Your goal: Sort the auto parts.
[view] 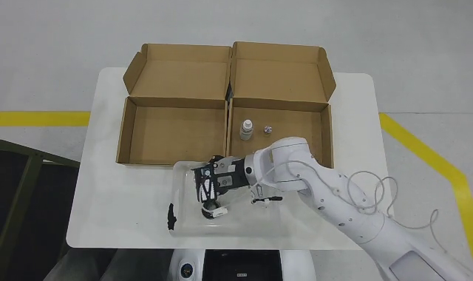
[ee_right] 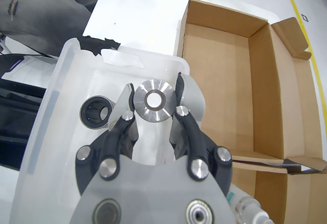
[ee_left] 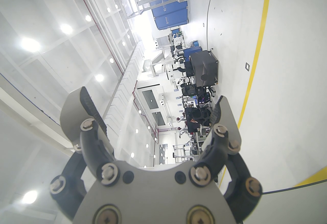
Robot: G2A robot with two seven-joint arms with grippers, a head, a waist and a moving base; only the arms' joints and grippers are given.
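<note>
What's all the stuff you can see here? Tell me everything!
tray: one, see-through, black tape on a corner, at the front
silver ring: one, silver, held in the right gripper above the tray
black bearing: one, black, in the tray
cardboard boxes: two, brown, open, side by side behind the tray
white bottle: one, white, in the robot's right-side box
table: one, white, under everything
right gripper: one, grey and black, shut on the silver ring
left gripper: one, grey and black, open, empty
</note>
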